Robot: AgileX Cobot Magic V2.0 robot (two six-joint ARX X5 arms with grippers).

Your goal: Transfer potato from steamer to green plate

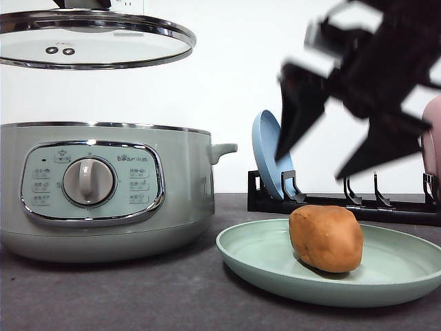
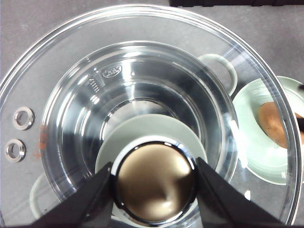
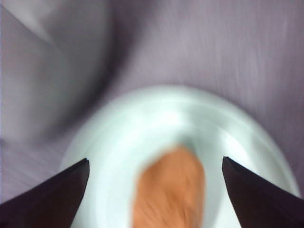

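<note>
**Potato lands on plate; lid yet to go back**

Dark grey tabletop (image 1: pixel 138 296) and a plain white wall frame the scene as the rounded orange-brown potato (image 1: pixel 326 238) sits on the wide, shallow pale mint-green plate (image 1: pixel 255 255), just right of the large sage-green electric steamer (image 1: pixel 179 186) with its chrome-rimmed dial panel. From where I stand, the transfer itself looks done: the potato rests on the plate with nothing touching it.

Above it hangs the right gripper (image 3: pixel 154 190), its dark jaws spread wide and empty, well clear of the potato; the blur in the front view (image 1: pixel 344 134) suggests it is moving. The left gripper (image 2: pixel 154 187) is clamped on the knob of the round glass lid (image 1: pixel 89 41), holding it level in the air over the open steamer.

Behind the plate, a blue plate (image 1: pixel 265 148) stands upright in a black dish rack (image 1: pixel 386 207).

What seems left, if anything, is clearing the right arm away and setting the lid down.
</note>
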